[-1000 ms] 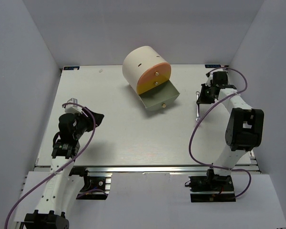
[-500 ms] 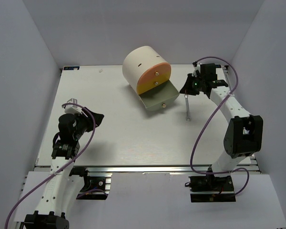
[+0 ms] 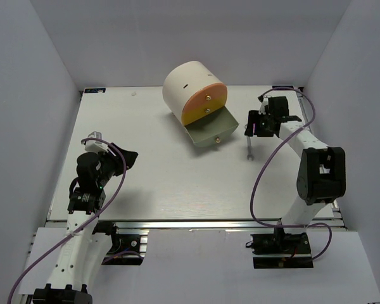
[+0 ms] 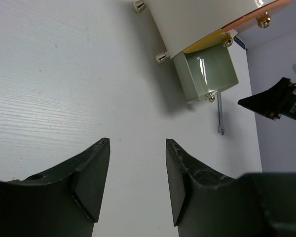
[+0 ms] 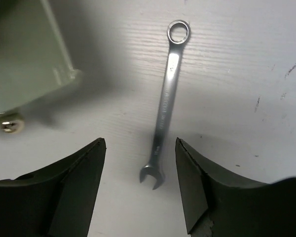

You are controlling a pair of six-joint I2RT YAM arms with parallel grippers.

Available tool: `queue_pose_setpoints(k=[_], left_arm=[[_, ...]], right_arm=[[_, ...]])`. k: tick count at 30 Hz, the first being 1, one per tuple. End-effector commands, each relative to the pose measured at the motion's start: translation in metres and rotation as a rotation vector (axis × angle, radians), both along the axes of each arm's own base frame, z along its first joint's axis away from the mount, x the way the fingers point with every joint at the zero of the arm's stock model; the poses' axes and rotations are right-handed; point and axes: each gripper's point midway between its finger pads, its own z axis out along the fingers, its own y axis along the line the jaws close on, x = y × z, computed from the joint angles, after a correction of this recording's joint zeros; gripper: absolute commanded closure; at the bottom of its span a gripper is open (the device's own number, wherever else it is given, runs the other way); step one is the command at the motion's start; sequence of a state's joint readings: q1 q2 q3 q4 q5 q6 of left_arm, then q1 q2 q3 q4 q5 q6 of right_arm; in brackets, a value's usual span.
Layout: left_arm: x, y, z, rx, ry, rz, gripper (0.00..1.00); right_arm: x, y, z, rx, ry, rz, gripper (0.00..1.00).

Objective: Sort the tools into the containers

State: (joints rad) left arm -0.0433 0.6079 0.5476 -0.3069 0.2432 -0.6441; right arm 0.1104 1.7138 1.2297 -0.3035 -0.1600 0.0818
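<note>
One silver spanner (image 5: 165,103) lies flat on the table (image 5: 246,59), just beside the pulled-out grey-green drawer (image 5: 24,64). My right gripper (image 5: 139,168) hangs over it, jaws apart and empty. I'd straddle the shank squarely, then close. The left gripper (image 4: 137,163) gapes empty.

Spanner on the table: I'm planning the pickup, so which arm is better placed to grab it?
Right. The right pincer hovers open directly above the spanner, beside the open grey-green drawer. The left pincer, also open, sits far across the table.
</note>
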Motion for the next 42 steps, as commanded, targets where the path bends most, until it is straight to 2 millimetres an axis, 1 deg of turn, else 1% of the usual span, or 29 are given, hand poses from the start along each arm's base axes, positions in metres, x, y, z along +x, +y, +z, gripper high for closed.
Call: queue_pose_setpoints(k=[1,2,8,10,11,14,16,17,19,20,21,25,27,28,29,30,32,34,36,39,40,42], left_arm=[[0.0,-0.002,-0.004,-0.005,0.007,-0.008,0.41],[0.0,-0.003,-0.004,-0.009,0.006,-0.012,0.41],[0.001,-0.002,-0.007,-0.009,0.016,-0.003,0.41],[0.0,-0.002,-0.007,-0.007,0.02,-0.004,0.41],[0.0,-0.001,-0.008,-0.006,0.022,-0.001,0.41],[0.0,-0.001,-0.011,-0.003,0.03,0.001,0.41],[-0.001,-0.001,-0.012,0.0,0.032,0.0,0.41],[-0.001,-0.001,-0.011,0.0,0.031,0.0,0.41],[-0.001,0.0,-0.012,0.004,0.032,0.004,0.41],[-0.002,0.001,-0.011,0.006,0.03,0.005,0.41],[-0.002,0.001,-0.011,0.008,0.029,0.007,0.41],[-0.004,0.002,-0.012,0.01,0.03,0.008,0.41],[-0.005,0.002,-0.012,0.011,0.03,0.008,0.41],[-0.006,0.002,-0.012,0.013,0.031,0.007,0.41],[-0.006,0.002,-0.011,0.014,0.029,0.007,0.41],[-0.006,0.002,-0.011,0.015,0.03,0.01,0.41],[-0.006,0.003,-0.01,0.017,0.03,0.011,0.41],[-0.006,0.003,-0.008,0.017,0.027,0.011,0.41],[-0.006,0.003,-0.008,0.017,0.025,0.011,0.41],[-0.006,0.003,-0.005,0.019,0.021,0.008,0.41],[-0.006,0.003,-0.005,0.021,0.021,0.008,0.41],[-0.006,0.003,-0.006,0.021,0.023,0.008,0.41]], right_arm=[[0.008,-0.012,-0.025,-0.132,0.011,0.005,0.37],[0.01,-0.016,-0.036,-0.163,0.029,-0.011,0.38],[0.033,-0.018,-0.054,-0.237,0.019,-0.044,0.43],[0.037,-0.018,-0.057,-0.255,0.013,-0.051,0.45],[0.038,-0.018,-0.061,-0.287,0.012,-0.031,0.46],[0.039,-0.019,-0.068,-0.323,0.014,-0.043,0.5],[0.034,-0.022,-0.075,-0.332,0.032,-0.055,0.55],[0.033,-0.023,-0.079,-0.338,0.036,-0.059,0.59],[0.025,-0.027,-0.088,-0.353,0.064,-0.06,0.64],[0.02,-0.029,-0.092,-0.357,0.077,-0.062,0.7],[0.013,-0.029,-0.098,-0.348,0.1,-0.055,0.73],[-0.005,-0.031,-0.115,-0.324,0.175,-0.038,0.78],[-0.01,-0.03,-0.119,-0.311,0.197,-0.029,0.82],[-0.013,-0.03,-0.122,-0.296,0.215,-0.022,0.87],[-0.014,-0.029,-0.124,-0.29,0.223,-0.017,0.87],[-0.015,-0.029,-0.125,-0.282,0.228,-0.014,0.92],[-0.016,-0.03,-0.126,-0.275,0.236,-0.011,1.0],[-0.014,-0.03,-0.125,-0.275,0.232,0.0,1.0],[-0.008,-0.03,-0.116,-0.268,0.204,0.005,1.0],[0.003,-0.026,-0.092,-0.236,0.142,0.006,1.0],[0.007,-0.024,-0.079,-0.225,0.11,0.008,1.0],[0.014,-0.022,-0.066,-0.212,0.075,0.004,1.0]])
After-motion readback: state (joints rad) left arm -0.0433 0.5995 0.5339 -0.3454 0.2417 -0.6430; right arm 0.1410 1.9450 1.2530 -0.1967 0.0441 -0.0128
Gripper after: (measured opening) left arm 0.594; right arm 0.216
